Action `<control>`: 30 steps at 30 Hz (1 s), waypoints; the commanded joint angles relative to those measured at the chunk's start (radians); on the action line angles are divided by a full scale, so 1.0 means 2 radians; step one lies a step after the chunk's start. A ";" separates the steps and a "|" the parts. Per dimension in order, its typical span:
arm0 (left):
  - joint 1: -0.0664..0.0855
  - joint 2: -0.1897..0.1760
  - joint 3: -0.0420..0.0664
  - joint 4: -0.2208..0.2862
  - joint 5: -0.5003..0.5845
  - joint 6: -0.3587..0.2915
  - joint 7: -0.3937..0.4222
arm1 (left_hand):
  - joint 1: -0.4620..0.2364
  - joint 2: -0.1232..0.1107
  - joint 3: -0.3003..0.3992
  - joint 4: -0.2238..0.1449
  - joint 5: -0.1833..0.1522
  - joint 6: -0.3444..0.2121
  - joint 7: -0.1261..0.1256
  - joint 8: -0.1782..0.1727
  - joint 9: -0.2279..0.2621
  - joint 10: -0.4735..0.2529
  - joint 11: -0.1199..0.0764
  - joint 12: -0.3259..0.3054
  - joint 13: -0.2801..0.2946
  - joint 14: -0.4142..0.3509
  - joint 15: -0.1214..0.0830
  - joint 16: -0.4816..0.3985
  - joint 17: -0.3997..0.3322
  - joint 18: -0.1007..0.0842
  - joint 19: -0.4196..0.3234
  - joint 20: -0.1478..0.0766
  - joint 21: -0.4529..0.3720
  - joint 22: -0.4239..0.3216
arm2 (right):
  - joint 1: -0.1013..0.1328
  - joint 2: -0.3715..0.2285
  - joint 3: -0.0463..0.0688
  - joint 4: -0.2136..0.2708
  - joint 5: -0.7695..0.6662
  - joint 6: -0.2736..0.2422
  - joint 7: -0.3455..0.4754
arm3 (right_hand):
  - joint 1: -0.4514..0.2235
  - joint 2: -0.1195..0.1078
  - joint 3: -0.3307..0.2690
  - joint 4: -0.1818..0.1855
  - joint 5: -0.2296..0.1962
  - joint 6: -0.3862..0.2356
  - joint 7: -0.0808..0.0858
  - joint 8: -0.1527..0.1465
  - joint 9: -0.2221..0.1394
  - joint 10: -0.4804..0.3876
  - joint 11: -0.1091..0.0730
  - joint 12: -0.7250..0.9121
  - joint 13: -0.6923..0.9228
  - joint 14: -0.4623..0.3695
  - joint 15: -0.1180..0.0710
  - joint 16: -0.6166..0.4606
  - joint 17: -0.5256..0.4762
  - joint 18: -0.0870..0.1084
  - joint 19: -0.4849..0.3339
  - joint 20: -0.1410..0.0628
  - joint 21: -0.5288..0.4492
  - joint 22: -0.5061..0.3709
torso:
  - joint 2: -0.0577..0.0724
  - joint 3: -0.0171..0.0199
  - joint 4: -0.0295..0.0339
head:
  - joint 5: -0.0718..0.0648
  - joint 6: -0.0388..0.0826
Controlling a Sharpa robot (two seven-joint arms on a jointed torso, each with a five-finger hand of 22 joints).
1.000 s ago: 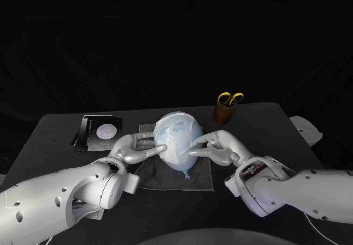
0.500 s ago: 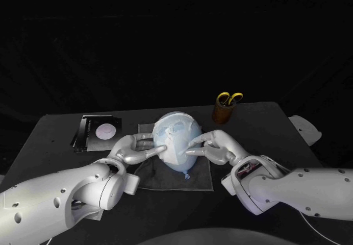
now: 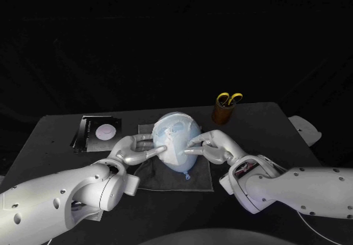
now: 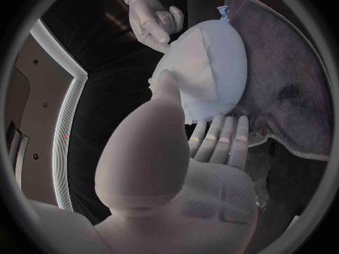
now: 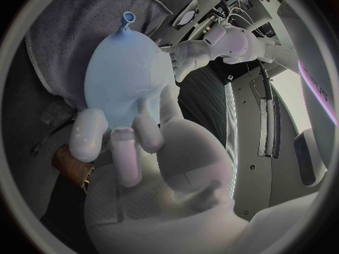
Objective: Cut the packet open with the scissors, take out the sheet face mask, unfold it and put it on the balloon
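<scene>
A pale blue balloon (image 3: 175, 153) lies on a grey cloth (image 3: 158, 178) at the table's middle, knot toward me. The white sheet mask (image 3: 175, 133) is spread over its upper side. My left hand (image 3: 134, 148) touches the balloon's left flank, thumb lying on the mask (image 4: 191, 73) and the other fingers (image 4: 220, 138) low beside the balloon (image 4: 229, 62). From the other side my right hand (image 3: 211, 145) presses its fingertips (image 5: 120, 147) against the balloon (image 5: 127, 79). Neither hand grips anything. The cut packet (image 3: 99, 131) lies at the far left. The yellow-handled scissors (image 3: 230, 98) stand in a brown cup (image 3: 222, 113).
The cloth (image 4: 282, 84) reaches a little beyond the balloon on every side but the far one. The cup stands just right of the balloon's far end, close to my right hand. The table's far edge runs behind the cup and packet.
My right forearm has drifted slightly left and its fingertips have crept a little further over the mask. The left hand and the balloon stay where they were.
</scene>
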 commanded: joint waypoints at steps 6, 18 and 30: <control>0.000 0.003 0.000 0.006 0.001 0.013 -0.001 | 0.000 0.006 0.005 0.000 -0.001 0.007 0.065 0.004 0.001 0.005 0.000 -0.002 0.001 0.005 0.000 -0.002 -0.001 0.009 0.003 0.000 0.002 -0.001 | 0.000 0.011 0.001 -0.009 0.000 -0.028 -0.004 | 0.022 0.027 -0.001 -0.005 -0.004 0.015 -0.006 0.004 0.005 0.095 -0.020 0.143 0.231 0.065 -0.013 0.002 0.131 0.010 -0.001 -0.004 -0.002 0.000 | 0.000 -0.0004 -0.0001 | -0.003 0.001; 0.000 0.003 0.000 0.007 0.002 0.013 -0.002 | 0.000 0.007 0.005 0.000 -0.001 0.008 0.065 0.004 0.001 0.006 -0.001 -0.002 0.001 0.005 0.000 -0.002 -0.001 0.009 0.004 0.000 0.002 -0.001 | 0.000 0.021 0.004 -0.022 -0.005 -0.038 -0.009 | 0.098 0.051 0.027 -0.049 -0.004 0.063 -0.030 0.026 0.018 0.095 -0.041 0.143 0.231 0.065 -0.031 0.002 0.131 0.009 0.003 -0.020 0.001 0.006 | 0.000 -0.0002 0.0000 | -0.002 0.002; 0.000 0.002 0.000 0.007 0.003 0.012 -0.003 | 0.000 0.007 0.005 0.000 -0.001 0.007 0.065 0.003 0.001 0.006 -0.001 -0.002 0.001 0.004 0.000 -0.003 -0.001 0.009 0.004 0.000 0.002 -0.001 | -0.001 0.018 0.005 -0.019 -0.017 -0.057 0.003 | 0.151 0.046 0.060 -0.051 -0.003 0.075 -0.025 0.034 0.024 0.095 -0.038 0.143 0.231 0.065 -0.029 0.002 0.131 0.006 0.010 -0.023 0.011 0.018 | 0.000 -0.0001 -0.0003 | -0.002 0.002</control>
